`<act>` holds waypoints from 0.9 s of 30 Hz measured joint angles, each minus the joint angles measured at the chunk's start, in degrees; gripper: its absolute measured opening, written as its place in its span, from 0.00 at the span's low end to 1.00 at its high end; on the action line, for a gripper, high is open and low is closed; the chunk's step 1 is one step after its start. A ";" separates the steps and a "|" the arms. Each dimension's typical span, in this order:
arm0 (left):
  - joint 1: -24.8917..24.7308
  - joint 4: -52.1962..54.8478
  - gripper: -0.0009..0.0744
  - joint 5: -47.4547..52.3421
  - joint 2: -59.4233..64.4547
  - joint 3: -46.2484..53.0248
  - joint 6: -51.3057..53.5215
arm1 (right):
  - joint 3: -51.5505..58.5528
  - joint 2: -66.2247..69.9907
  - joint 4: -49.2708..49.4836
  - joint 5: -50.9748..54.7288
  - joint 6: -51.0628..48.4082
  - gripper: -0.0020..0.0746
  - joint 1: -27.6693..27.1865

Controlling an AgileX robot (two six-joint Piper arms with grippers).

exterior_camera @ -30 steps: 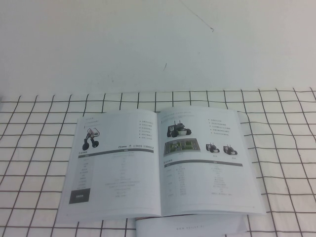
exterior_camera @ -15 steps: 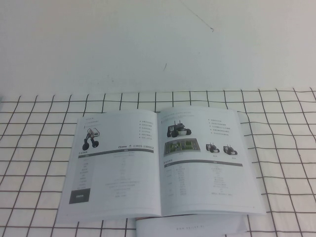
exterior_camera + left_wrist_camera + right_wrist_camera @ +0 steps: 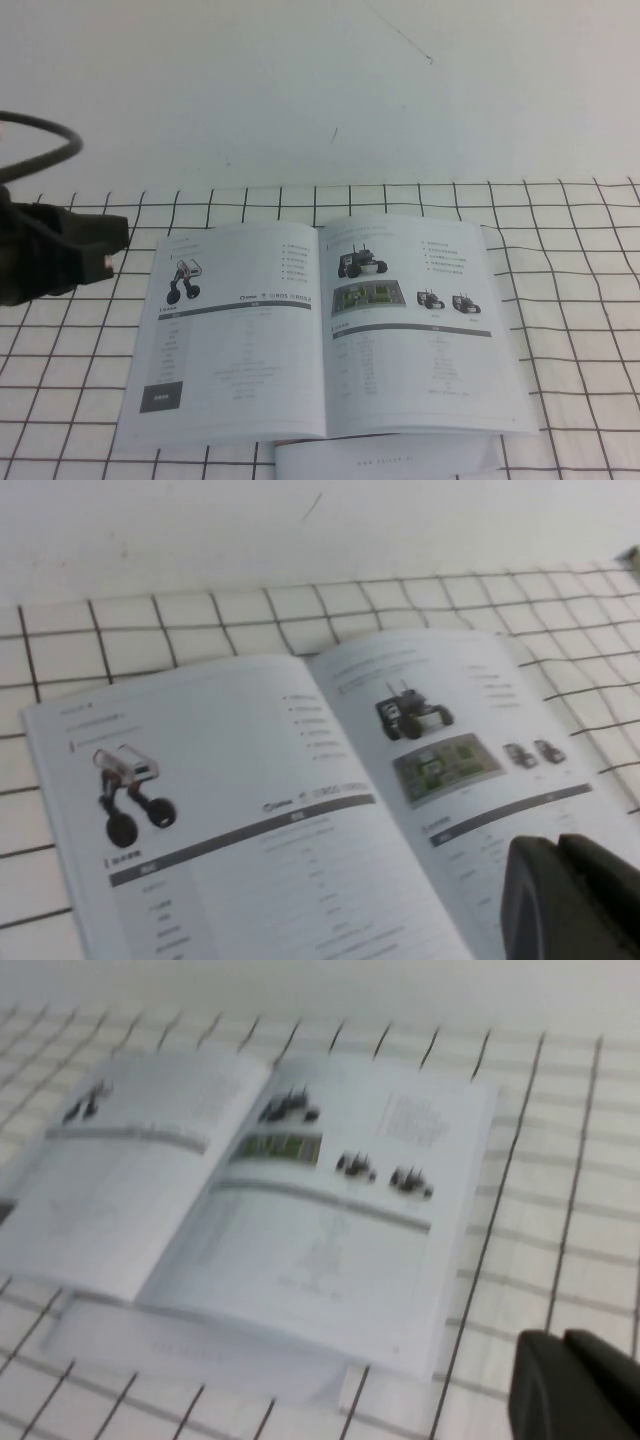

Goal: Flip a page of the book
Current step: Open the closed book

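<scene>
The book (image 3: 320, 330) lies open and flat on the checked cloth. Its right-hand page (image 3: 420, 340) carries black wheeled-robot photos, a green picture and a grey-barred table. That page (image 3: 470, 770) also shows in the left wrist view, and the same page (image 3: 330, 1210) in the right wrist view. My left gripper (image 3: 118, 240) hovers at the book's far left corner, fingers together and empty; in its wrist view the left gripper (image 3: 556, 855) sits over the right page's table. My right gripper (image 3: 562, 1345) is shut and empty, off the book's near right corner, and is outside the high view.
A black-and-white checked cloth (image 3: 580, 300) covers the table in front of a plain white backdrop (image 3: 300, 90). A white strip with small grey lettering (image 3: 385, 460) pokes out under the book's near edge. A black cable (image 3: 50, 150) loops above the left arm.
The left arm has come into the high view from the left edge, reaching the book's far left corner. The book and its pages lie as before.
</scene>
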 joint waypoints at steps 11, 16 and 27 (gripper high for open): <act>0.00 13.18 0.01 -2.86 14.41 -0.81 -7.89 | 0.00 25.67 5.53 -1.53 -11.87 0.02 0.00; -1.52 14.57 0.01 -2.90 16.23 -0.81 -8.30 | -0.51 33.12 18.48 -8.44 -20.15 0.02 0.00; -12.29 19.19 0.01 -5.02 22.80 -0.94 -8.50 | -11.23 48.58 19.23 2.14 -31.53 0.02 0.00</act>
